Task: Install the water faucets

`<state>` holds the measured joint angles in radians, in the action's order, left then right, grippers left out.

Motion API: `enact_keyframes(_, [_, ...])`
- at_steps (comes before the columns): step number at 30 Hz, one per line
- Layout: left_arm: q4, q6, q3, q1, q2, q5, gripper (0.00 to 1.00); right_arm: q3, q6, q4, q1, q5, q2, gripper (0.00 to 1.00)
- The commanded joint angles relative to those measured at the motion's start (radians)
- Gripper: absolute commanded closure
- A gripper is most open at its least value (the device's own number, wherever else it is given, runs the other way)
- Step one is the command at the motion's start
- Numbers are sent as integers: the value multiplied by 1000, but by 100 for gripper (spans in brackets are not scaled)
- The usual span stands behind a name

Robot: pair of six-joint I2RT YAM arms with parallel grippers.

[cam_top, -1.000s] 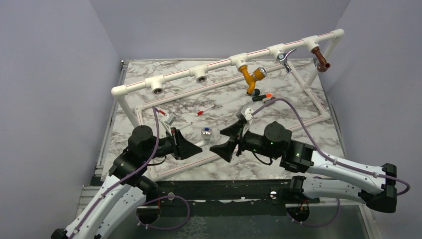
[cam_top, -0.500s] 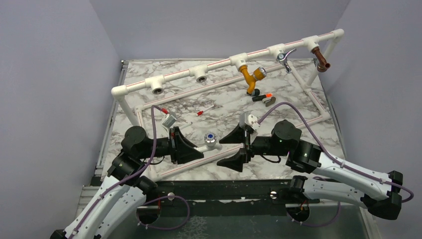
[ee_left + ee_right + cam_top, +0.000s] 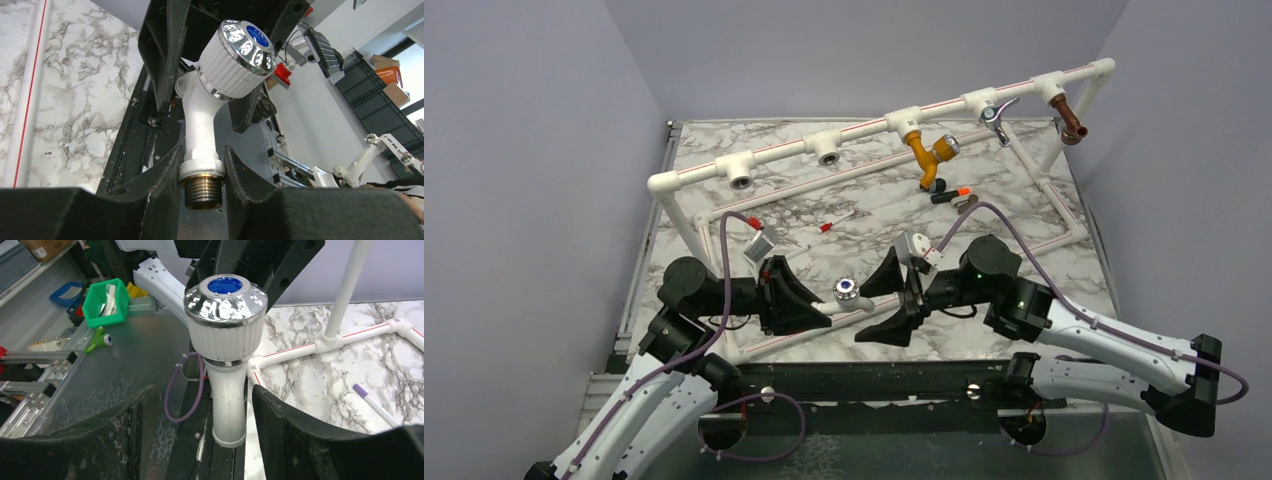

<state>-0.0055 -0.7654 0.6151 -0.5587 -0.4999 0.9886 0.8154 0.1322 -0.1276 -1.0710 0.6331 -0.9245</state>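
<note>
Top external view: pipe frame (image 3: 854,128) stands on the marble table (image 3: 884,205); three taps already sit in its right-hand sockets: mustard-yellow faucet (image 3: 929,152), chrome-levered faucet (image 3: 997,113), brown faucet (image 3: 1071,122); two tee sockets (image 3: 741,181) toward the left end show open mouths, nothing screwed in; black-and-orange marker-like tool lies loose on the table just below the yellow faucet. White faucet (image 3: 848,293) is held near the front edge, between the two arms; left gripper (image 3: 202,167) is clamped on its collar just above the brass thread, knob end pointing toward the other arm; right gripper (image 3: 200,405) straddles the white spout, fingers apart, a gap visible on each side in the right wrist view, no contact seen. Judgement: three of five installed, so past halfway; the white tap looks to be at a hand-over or re-grip stage and has yet to be threaded into an empty socket; the green faucet remains after that.
</note>
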Motion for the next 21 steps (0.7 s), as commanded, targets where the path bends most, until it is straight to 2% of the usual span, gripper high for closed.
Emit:
enact_keyframes(1, [97,-38,29,-3,19,41,100,28,15,-103,9,67,-19,30])
enact_keyframes(9, [137,-72,2,-3,33,26,100,31,51,-182,14,82,-58,41])
enact_keyframes(21, [144,-86,-11,-3,30,11,100,23,43,-210,17,44,-55,46])
